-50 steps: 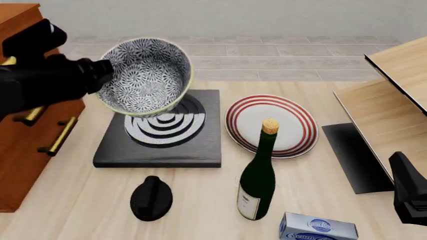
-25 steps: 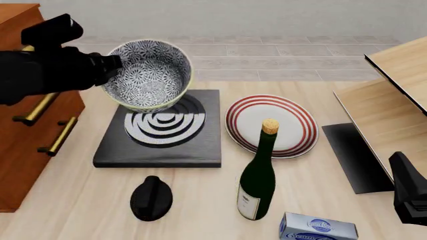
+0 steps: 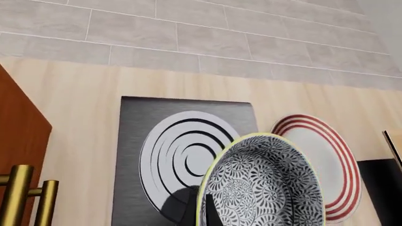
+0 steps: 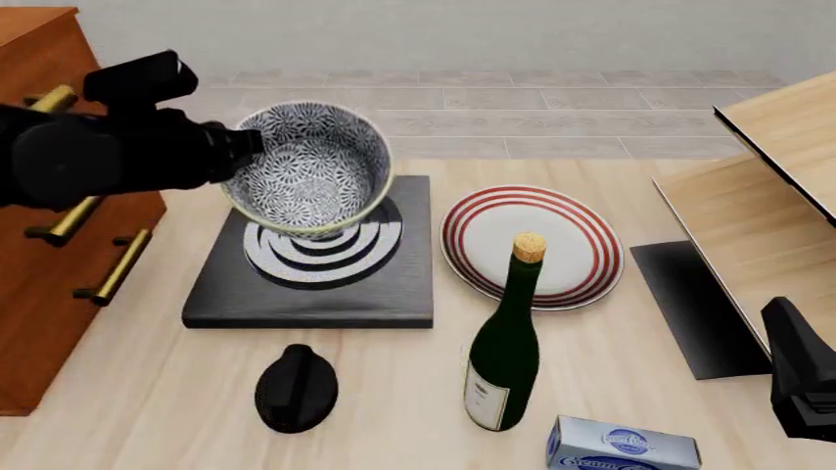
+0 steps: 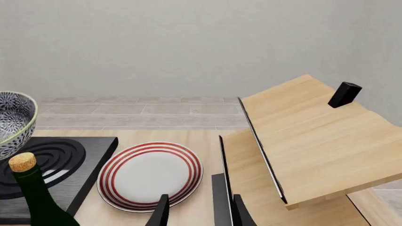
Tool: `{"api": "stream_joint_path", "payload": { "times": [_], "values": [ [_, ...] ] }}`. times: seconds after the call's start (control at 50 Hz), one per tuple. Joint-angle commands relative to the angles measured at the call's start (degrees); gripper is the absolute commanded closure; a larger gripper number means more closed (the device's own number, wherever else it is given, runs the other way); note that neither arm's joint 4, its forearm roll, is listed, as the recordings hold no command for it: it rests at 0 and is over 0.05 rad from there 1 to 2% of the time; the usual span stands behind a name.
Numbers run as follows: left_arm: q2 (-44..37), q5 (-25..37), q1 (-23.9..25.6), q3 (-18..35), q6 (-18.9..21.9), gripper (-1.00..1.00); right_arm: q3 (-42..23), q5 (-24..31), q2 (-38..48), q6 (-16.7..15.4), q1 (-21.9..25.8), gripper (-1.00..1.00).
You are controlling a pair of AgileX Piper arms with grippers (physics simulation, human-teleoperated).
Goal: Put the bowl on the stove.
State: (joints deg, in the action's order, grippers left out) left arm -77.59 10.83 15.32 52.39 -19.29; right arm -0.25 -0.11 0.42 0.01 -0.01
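Observation:
The floral bowl [image 4: 320,171] with a pale yellow-green rim hangs tilted just above the round burner of the black stove [image 4: 405,289]. My left gripper [image 4: 249,147] is shut on the bowl's left rim. In the left wrist view the bowl [image 3: 264,188] hangs over the stove [image 3: 132,155], with my left gripper [image 3: 201,214] clamped on its rim. In the right wrist view the bowl [image 5: 12,117] and the stove [image 5: 56,160] show at one edge. My right gripper [image 5: 201,214] is open and empty, low at the table's right [image 4: 804,387].
A white plate with red rings [image 4: 530,240] lies right of the stove. A green bottle [image 4: 507,343], a black rounded object [image 4: 297,387] and a blue-white box [image 4: 621,446] stand in front. A wooden cabinet [image 4: 53,255] is left; a dark panel [image 4: 692,304] and wooden shelf [image 4: 770,176] are right.
My left gripper has carried the bowl to the right and lower, so it now hangs over the burner. The right arm has not moved.

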Motion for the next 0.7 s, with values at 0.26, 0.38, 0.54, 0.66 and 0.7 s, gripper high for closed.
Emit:
{"api": "stream_joint_path", "payload": {
  "times": [0.26, 0.38, 0.54, 0.66, 0.7],
  "values": [
    [-2.47, -3.44, -1.29, -0.91, 1.82, 1.00, 0.00, 0.00, 0.00, 0.02, 0.00, -1.00],
    [-2.66, -4.22, -1.18, -1.32, 1.94, 1.00, 0.00, 0.00, 0.00, 0.01, 0.00, -1.00],
    [-3.97, -5.74, -1.80, -1.67, 2.42, 1.00, 0.00, 0.00, 0.00, 0.01, 0.00, -1.00],
    [-4.55, -6.45, -1.90, -1.88, 2.51, 1.00, 0.00, 0.00, -0.01, 0.01, -0.01, -1.00],
    [-4.38, -6.68, -1.81, -2.06, 2.60, 1.00, 0.00, 0.00, -0.01, -0.01, 0.00, -1.00]
  ]
}}
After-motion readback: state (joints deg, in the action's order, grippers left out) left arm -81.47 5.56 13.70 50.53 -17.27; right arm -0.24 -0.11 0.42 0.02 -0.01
